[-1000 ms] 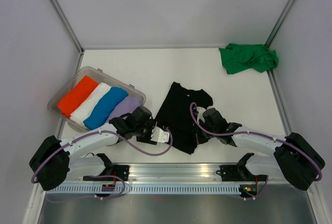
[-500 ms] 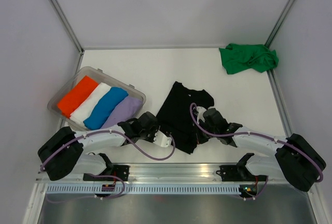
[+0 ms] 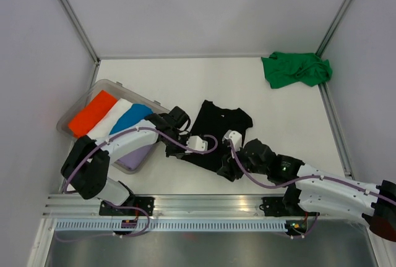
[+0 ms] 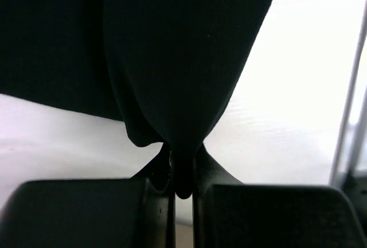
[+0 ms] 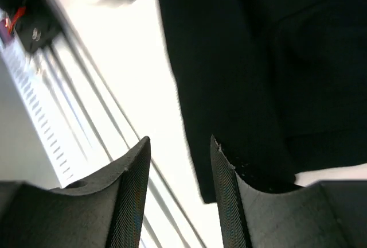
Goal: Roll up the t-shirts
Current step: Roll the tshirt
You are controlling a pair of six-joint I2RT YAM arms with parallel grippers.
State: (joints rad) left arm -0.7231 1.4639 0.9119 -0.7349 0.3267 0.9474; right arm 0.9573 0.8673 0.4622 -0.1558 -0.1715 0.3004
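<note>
"Which hand is closest to us?"

"The right hand, at about five o'clock on the counter, low by the near hem of the black t-shirt. Its fingers stand apart with nothing between them. I'd say it's placed to take that hem."

"And the other?"

"The left hand is just beyond, at the shirt's nine o'clock edge. It's clamped on a pinch of black cloth, and a fold runs out from between its fingers. My guess is it's lifting that side to straighten the shirt for rolling."

"So it's not rolled yet?"

"No, it lies rumpled mid-counter. The bin at nine o'clock holds four rolled shirts, probably the pattern to follow."

"And the green t-shirt?"

"Far off at one o'clock, bunched in the back corner, well apart from both hands."
</note>
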